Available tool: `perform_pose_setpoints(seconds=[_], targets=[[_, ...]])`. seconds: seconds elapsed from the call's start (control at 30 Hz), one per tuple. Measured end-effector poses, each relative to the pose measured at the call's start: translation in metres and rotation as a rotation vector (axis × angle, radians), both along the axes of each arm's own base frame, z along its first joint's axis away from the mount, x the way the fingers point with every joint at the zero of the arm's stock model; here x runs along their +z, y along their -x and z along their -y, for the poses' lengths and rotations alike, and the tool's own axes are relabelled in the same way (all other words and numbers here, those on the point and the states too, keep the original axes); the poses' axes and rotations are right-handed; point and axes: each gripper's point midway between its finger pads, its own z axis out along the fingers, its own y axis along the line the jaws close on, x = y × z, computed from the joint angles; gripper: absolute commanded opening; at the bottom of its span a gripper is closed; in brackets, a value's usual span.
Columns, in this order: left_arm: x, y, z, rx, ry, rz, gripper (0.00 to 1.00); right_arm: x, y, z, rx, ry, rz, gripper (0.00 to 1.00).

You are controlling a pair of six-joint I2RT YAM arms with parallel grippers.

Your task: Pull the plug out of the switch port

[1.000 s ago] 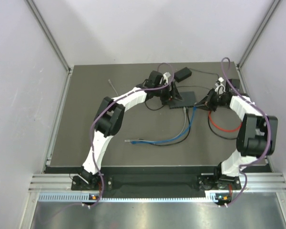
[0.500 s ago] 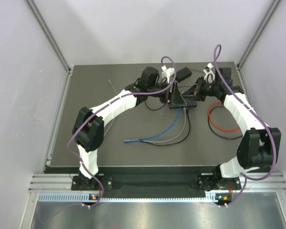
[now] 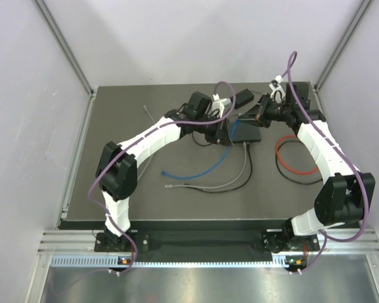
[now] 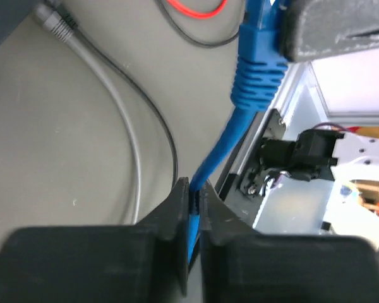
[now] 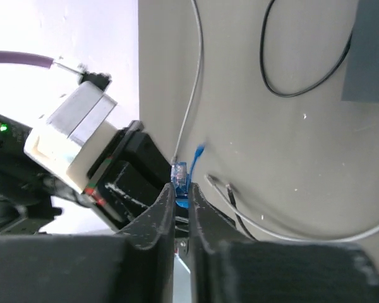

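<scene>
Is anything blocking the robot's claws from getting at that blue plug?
Nothing visible does. The right gripper is shut on the blue plug itself, and the left gripper pinches the blue cable further down.

top: overhead, far | 2 wrists: close-up | shared: blue cable [image 4: 259, 60]

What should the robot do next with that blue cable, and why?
Probably ease the blue plug a little away from the switch, then release. The right pincer is shut on the plug, whose clear tip seems free of any socket, and the left pincer clamps the blue cable behind it.
</scene>
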Motion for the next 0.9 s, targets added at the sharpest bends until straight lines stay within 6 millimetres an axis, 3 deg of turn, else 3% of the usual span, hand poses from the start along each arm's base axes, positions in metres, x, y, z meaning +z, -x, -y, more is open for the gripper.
perform_pose_setpoints(seconds=[0.03, 0.13, 0.33, 0.6, 0.73, 0.9], targets=[[0.001, -0.001, -0.002, 0.005, -0.022, 0.008, 0.0, 0.0, 0.001, -0.002, 0.003, -0.001, -0.002, 0.28], [0.001, -0.011, -0.013, 0.069, -0.12, 0.07, 0.0, 0.001, 0.002, -0.003, 0.008, -0.007, -0.004, 0.45], [0.006, -0.05, -0.08, 0.348, -0.328, 0.152, 0.0, 0.002, 0.005, 0.003, -0.004, 0.049, -0.014, 0.48], [0.002, -0.112, -0.175, 0.72, -0.48, 0.122, 0.0, 0.0, 0.008, 0.008, -0.016, 0.086, -0.039, 0.48], [-0.006, -0.146, -0.199, 0.81, -0.472, 0.081, 0.0, -0.004, 0.012, 0.01, -0.016, 0.097, -0.059, 0.48], [-0.035, -0.203, -0.227, 0.897, -0.498, 0.039, 0.0, -0.011, 0.017, 0.012, -0.005, 0.124, -0.081, 0.48]])
